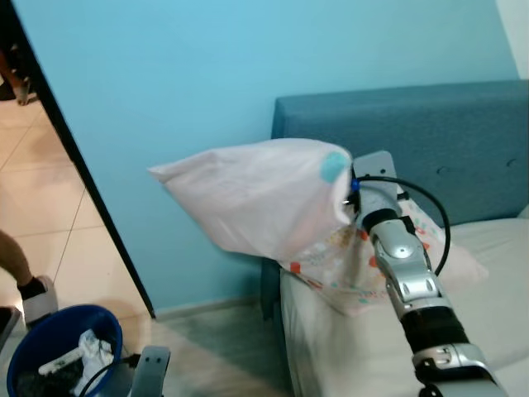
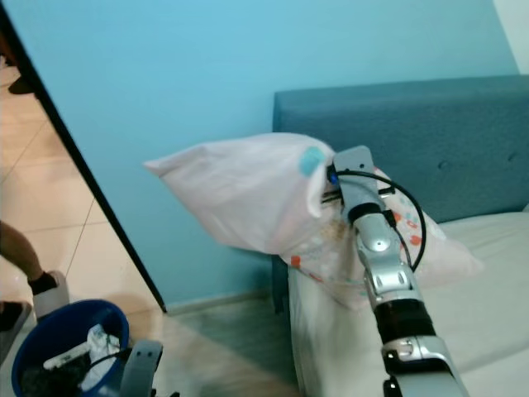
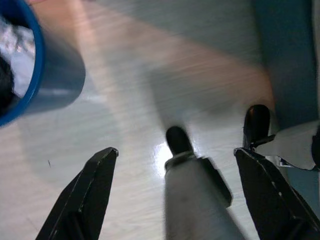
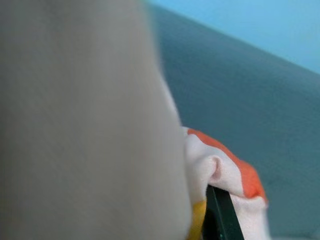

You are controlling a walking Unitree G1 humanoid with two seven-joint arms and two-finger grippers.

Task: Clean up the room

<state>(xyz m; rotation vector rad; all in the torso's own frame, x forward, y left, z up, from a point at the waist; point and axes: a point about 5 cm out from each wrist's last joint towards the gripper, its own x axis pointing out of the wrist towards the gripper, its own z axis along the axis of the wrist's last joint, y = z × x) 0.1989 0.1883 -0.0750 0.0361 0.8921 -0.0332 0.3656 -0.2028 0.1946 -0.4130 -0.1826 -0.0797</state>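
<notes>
Low at the bottom left of the head views sits a blue bucket (image 1: 62,347) holding crumpled white bits, with a person's foot (image 1: 35,296) in a dark sock on the tiled floor (image 1: 50,207) beside it. Next to the bucket the left gripper (image 3: 175,165) hangs idle over the pale floor, its two black fingers (image 3: 95,185) spread wide apart and holding nothing.

Farther in, at the right of the frame, the right arm (image 1: 409,281) reaches up and away over the white mattress (image 1: 347,347) of the bed. At its end the right gripper (image 1: 351,194) is clamped on a corner of a white pillow (image 1: 256,194), which is lifted clear into the air at mid-frame, in front of the light blue wall (image 1: 207,74). Its orange and red printed part hangs over the mattress in front of the blue headboard (image 1: 430,141).

My reading is that the bed is being tidied and the pillow is in mid-carry. The next move probably calls for swinging it over the head of the bed and lowering it flat on the mattress before letting go, keeping the loose end from dragging.
</notes>
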